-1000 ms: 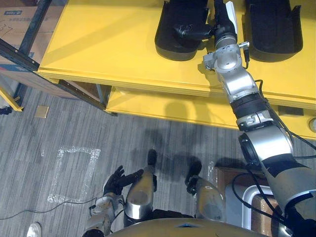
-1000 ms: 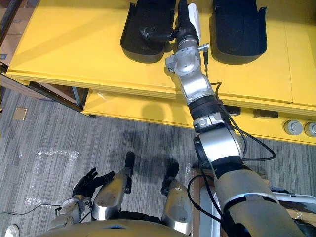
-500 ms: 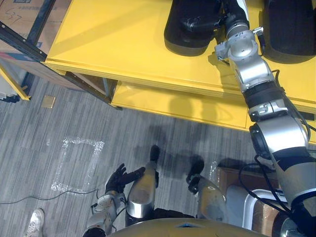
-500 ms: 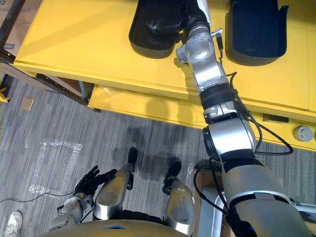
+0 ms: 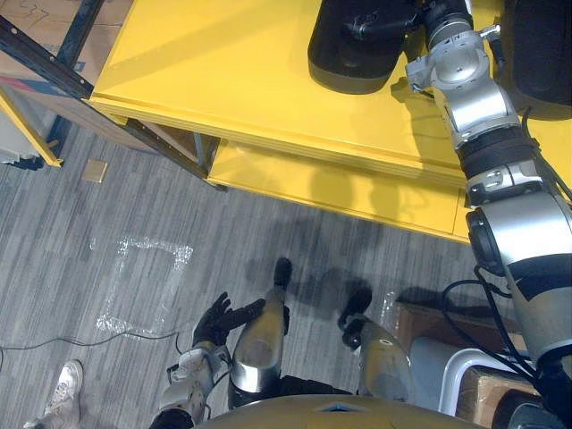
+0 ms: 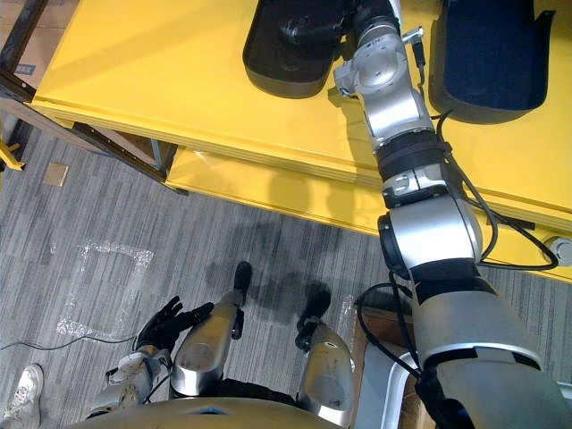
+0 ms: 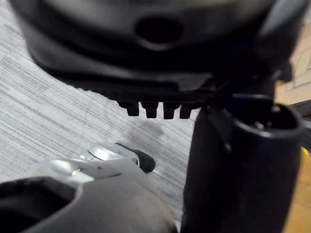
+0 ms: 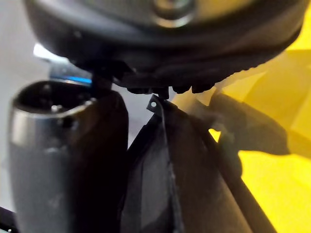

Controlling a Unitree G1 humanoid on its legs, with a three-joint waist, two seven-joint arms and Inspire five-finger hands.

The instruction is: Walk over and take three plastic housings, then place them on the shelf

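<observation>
The job looks partly done. At least two black plastic housings shaped like deep tubs sit on the flat yellow shelf [image 6: 161, 80], back from its front edge. The right hand [image 8: 63, 155] is on the left black housing [image 6: 286, 63]. Its thumb is inside and its fingers are outside, and it is open around the side wall. Another black housing [image 6: 487, 63] sits apart, toward the shelf's right end. The left hand [image 5: 219, 320] hangs low over the grey floor [image 5: 107, 206], fingers loose and holding nothing.
</observation>
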